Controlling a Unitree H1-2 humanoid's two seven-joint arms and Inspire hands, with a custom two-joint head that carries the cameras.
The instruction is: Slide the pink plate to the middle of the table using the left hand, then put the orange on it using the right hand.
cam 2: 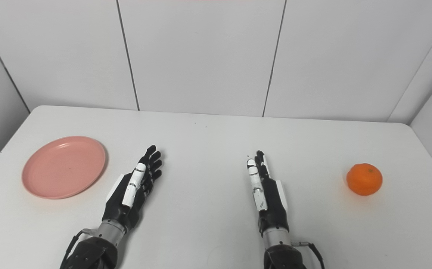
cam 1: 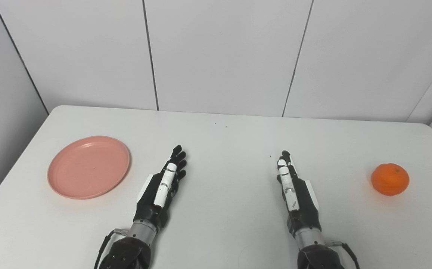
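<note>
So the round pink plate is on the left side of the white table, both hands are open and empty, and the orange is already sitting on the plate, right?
Not quite. The round orange fruit is not on the round pink plate; it sits alone on the right side of the white table, as the left eye view shows. The rest holds: the plate is on the left, and the left hand and right hand are open and empty.

Before me stands a smooth white desk (cam 1: 223, 149) with rounded far corners, set against pale wall panels. On its left part lies a round, shallow pink plastic plate (cam 1: 89, 166), flat on the surface. Well apart, near the right edge, sits a round orange fruit (cam 1: 390, 179).
</note>
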